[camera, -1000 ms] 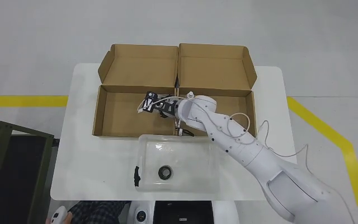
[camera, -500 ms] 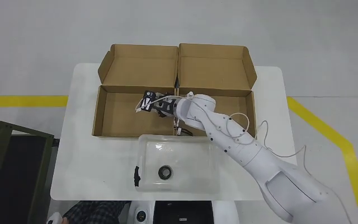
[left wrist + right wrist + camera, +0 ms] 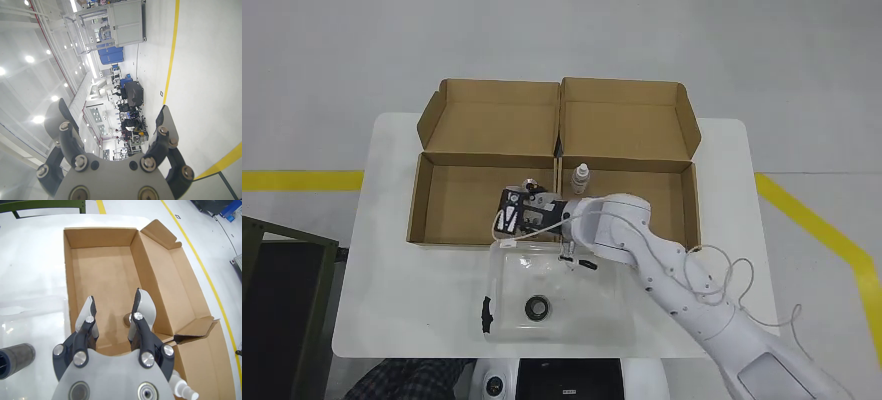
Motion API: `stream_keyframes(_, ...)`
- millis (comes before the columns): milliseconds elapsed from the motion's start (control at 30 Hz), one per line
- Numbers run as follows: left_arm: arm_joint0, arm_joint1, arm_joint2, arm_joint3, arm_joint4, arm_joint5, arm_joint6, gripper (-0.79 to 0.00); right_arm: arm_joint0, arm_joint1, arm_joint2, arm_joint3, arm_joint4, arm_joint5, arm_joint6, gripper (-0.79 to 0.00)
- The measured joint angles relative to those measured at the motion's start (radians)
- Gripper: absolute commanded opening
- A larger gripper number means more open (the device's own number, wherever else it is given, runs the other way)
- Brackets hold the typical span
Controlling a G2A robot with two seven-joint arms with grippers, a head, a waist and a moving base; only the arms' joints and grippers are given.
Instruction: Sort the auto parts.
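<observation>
My right gripper (image 3: 115,296) stands open and holds nothing, well above the near end of the left cardboard box (image 3: 105,275). A small brown and metal part (image 3: 126,319) lies on the box floor just past its fingers, half hidden by one of them. In the top view the right gripper (image 3: 500,220) sits at the left box's (image 3: 457,200) front wall. A dark metal cylinder (image 3: 16,361) lies in the clear bin, seen from above as a black ring (image 3: 536,308). A white bottle (image 3: 582,178) stands in the right box (image 3: 662,195). My left gripper (image 3: 113,104) is open, aimed at the room.
The clear plastic bin (image 3: 602,300) stands in front of the two boxes on the white table (image 3: 392,280). A black strip (image 3: 485,315) lies at the bin's left wall. Both box lids (image 3: 622,120) are folded back at the far side.
The right arm has drawn back from the middle of the left box toward its front wall and the bin. The white bottle in the right box now stands uncovered.
</observation>
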Motion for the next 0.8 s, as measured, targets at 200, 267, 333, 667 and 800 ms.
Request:
stream_keyframes(200,0.000,0.000,0.000,0.000,0.000,0.000,0.000,0.000,-0.139,0.037,0.053,-0.138,-0.019,-0.086,0.000,-0.409)
stream_keyframes(267,0.000,0.000,0.000,0.000,0.000,0.000,0.000,0.000,-0.183,0.049,0.073,-0.178,-0.030,-0.116,-0.005,-0.406)
stream_keyframes(333,0.000,0.000,0.000,0.000,0.000,0.000,0.000,0.000,-0.219,0.059,0.085,-0.208,-0.039,-0.143,-0.011,-0.403)
stream_keyframes(667,0.000,0.000,0.000,0.000,0.000,0.000,0.000,0.000,-0.370,0.102,0.137,-0.312,-0.070,-0.265,-0.047,-0.388)
stream_keyframes(800,0.000,0.000,0.000,0.000,0.000,0.000,0.000,0.000,-0.403,0.114,0.146,-0.323,-0.079,-0.304,-0.055,-0.369)
